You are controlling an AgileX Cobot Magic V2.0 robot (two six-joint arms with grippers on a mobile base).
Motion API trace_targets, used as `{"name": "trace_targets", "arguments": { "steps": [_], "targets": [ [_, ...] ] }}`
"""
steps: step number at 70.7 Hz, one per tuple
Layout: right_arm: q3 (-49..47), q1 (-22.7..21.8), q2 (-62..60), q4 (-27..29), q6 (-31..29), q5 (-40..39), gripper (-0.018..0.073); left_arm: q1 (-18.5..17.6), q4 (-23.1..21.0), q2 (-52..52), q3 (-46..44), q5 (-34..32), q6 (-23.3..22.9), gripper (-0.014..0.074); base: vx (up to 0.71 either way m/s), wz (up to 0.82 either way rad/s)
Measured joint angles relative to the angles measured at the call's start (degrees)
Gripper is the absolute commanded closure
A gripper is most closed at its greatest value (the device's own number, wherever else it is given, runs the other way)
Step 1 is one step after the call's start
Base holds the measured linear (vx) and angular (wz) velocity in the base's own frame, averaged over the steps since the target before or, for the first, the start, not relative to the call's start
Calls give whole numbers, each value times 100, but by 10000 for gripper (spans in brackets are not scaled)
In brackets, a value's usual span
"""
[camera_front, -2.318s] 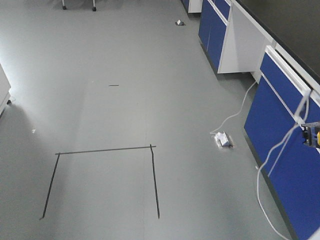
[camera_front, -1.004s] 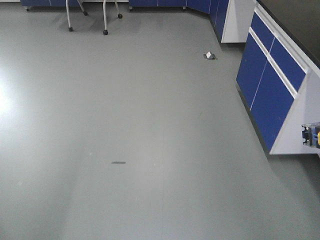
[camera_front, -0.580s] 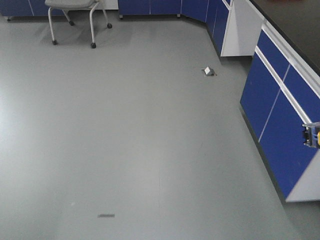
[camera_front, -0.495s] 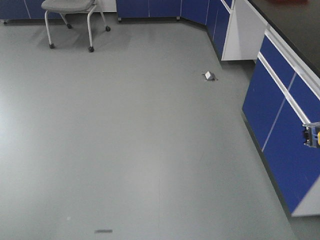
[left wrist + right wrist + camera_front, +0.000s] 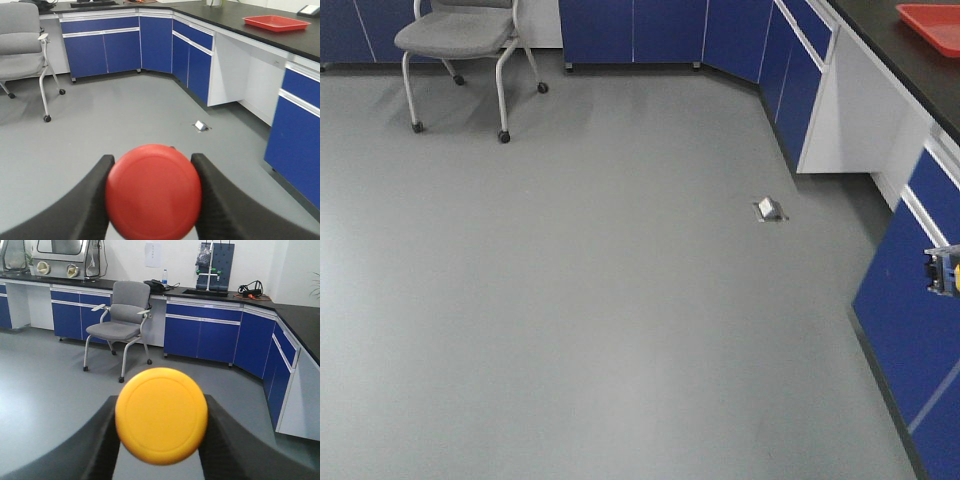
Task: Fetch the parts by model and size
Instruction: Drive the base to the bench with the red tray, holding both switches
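Open grey floor (image 5: 570, 300) stretches ahead, edged by blue cabinets (image 5: 905, 300) from 12 to 3 o'clock, with a chair (image 5: 460, 35) at 11 and a floor box (image 5: 769, 209) near 1. A red tray (image 5: 932, 24) sits on the black tabletop (image 5: 880, 35) at 2 o'clock. The left fingers (image 5: 92, 195) clamp the red switch (image 5: 152, 190) and the right fingers (image 5: 102, 440) the yellow switch (image 5: 161, 415), both arms pointing level across the room.

1. Two push-button switches are counted: one red-capped switch (image 5: 153, 191) and one yellow-capped switch (image 5: 161, 415).
2. Two grippers are counted: the left gripper (image 5: 152, 159) and the right gripper (image 5: 161, 400).
3. One grey chair (image 5: 455, 35) is counted.
4. One red tray (image 5: 932, 24) is seen.
5. One small metal fitting (image 5: 769, 209), seemingly a floor socket, is counted.
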Motion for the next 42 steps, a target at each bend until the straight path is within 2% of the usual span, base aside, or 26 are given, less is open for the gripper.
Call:
{"name": "trace_targets", "arguments": {
  "steps": [42],
  "targets": [
    [0, 0, 0, 0, 0, 0, 569, 0, 0, 0, 0, 0, 0, 603, 73, 2]
  ]
}}
